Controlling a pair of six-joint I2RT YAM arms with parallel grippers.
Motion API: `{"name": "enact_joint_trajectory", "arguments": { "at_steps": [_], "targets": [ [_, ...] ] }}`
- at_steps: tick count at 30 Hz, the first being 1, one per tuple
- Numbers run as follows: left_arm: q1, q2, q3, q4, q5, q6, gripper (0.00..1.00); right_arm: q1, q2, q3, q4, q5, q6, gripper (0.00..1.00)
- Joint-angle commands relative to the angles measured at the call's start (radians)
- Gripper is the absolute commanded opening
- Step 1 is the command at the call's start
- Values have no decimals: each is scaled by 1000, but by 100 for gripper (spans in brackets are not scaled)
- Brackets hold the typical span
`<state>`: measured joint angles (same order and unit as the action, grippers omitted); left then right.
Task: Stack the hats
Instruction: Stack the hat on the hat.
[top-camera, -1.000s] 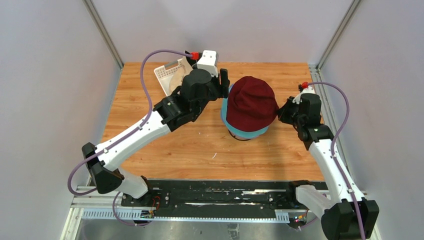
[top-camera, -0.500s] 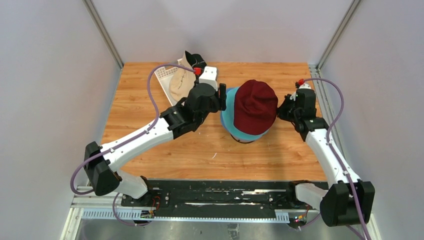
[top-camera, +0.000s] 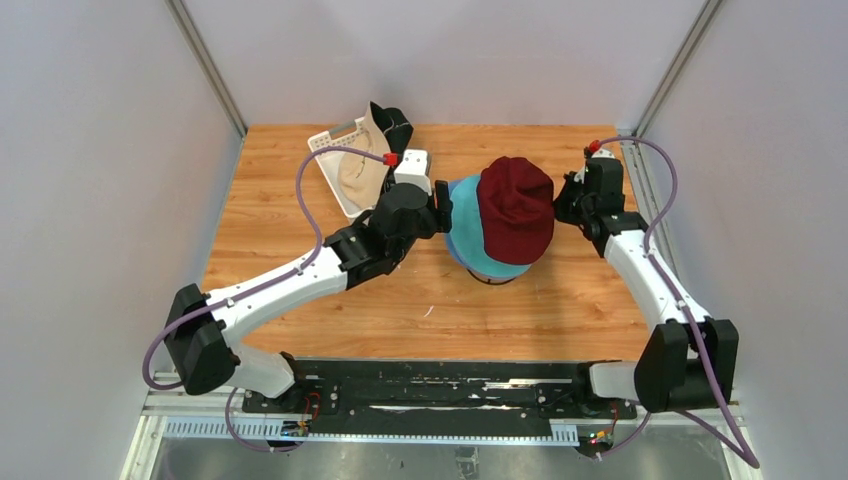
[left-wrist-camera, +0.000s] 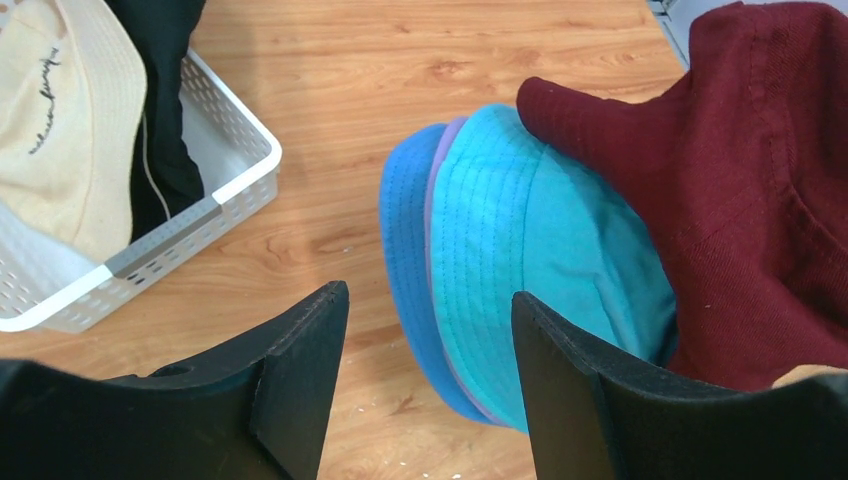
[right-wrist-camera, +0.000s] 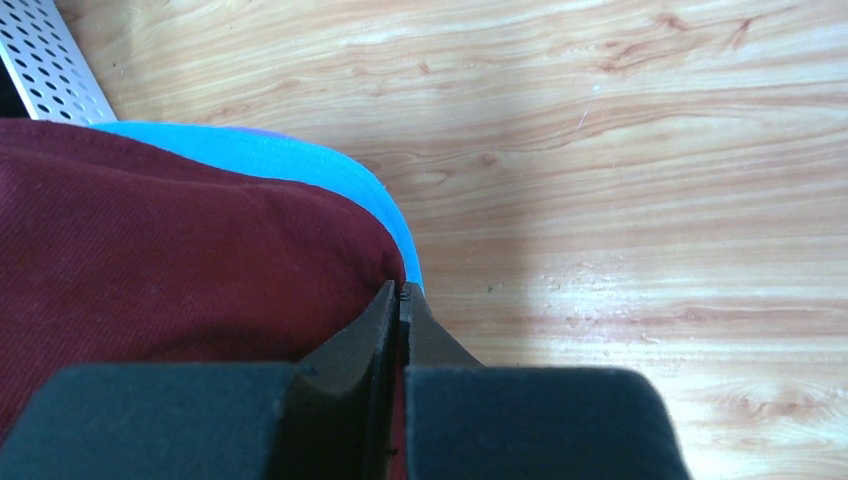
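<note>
right end effector (right-wrist-camera: 400, 292) pinches rim of dark red hat (right-wrist-camera: 170, 250).

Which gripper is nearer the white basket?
Left. The left gripper hangs open just right of the basket, beside the teal hat. The right gripper is past that hat, jaws shut on the dark red hat's brim.

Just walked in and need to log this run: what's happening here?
The right claw is shut on the edge of the dark red hat, which lies askew over the teal hat; the lavender hat and blue hat are beneath. The left claw hangs open beside that pile, holding nothing. The beige hat and black hat sit in the white basket.
</note>
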<state>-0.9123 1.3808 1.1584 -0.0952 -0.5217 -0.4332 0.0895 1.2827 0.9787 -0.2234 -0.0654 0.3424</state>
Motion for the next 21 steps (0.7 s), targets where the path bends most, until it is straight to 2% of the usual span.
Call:
{"name": "enact_joint_trajectory", "arguments": {
  "at_steps": [1,8,21],
  "targets": [
    [-3,-20,-37,89,17,-47,65,10,39,47,39,33,-30,0],
    [-3,-10,-84,178,52,-62,65,45,100,102,57,41,-44,1],
    [-3,32,-65,269,44,-4,65,68,186,181,88,29,-60,0]
  ]
}}
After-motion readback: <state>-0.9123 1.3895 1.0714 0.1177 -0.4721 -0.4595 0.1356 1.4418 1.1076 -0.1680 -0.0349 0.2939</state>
